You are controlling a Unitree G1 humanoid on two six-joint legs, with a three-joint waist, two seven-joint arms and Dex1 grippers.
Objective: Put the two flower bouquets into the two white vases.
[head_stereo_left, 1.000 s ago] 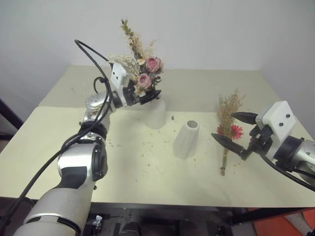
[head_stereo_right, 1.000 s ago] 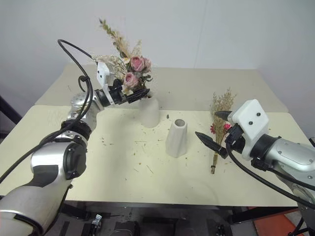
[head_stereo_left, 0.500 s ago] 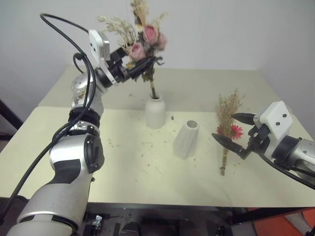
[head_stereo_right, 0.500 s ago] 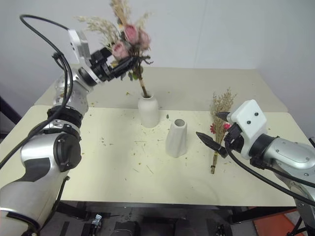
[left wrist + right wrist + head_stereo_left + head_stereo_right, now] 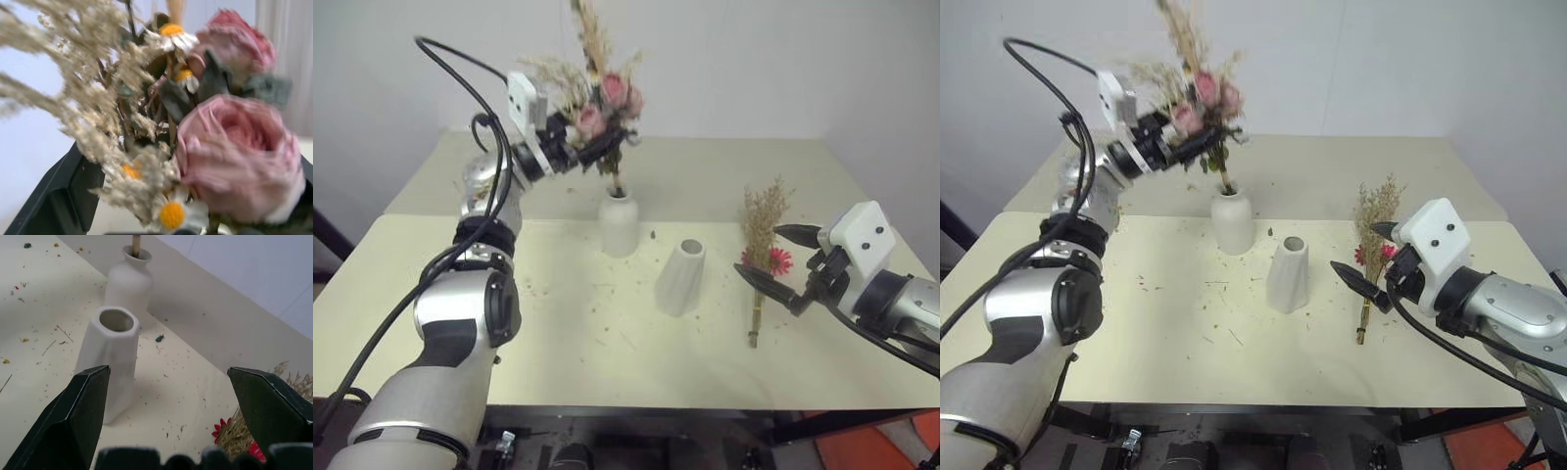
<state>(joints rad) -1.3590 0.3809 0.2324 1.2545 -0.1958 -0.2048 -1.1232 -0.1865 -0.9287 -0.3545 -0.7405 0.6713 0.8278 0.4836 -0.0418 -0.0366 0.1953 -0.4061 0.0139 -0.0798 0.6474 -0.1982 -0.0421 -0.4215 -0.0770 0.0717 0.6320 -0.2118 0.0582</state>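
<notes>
Now: rose bunch stem in bottle vase

L gripper is up high, clamped on the rose bunch w/ its stem end down in the neck of the bottle vase. I see the cone vase standing empty just beside it. R gripper hangs w/ fingers spread wide, holding nothing, near the grass bunch lying flat on the table, right of the cone vase
</notes>
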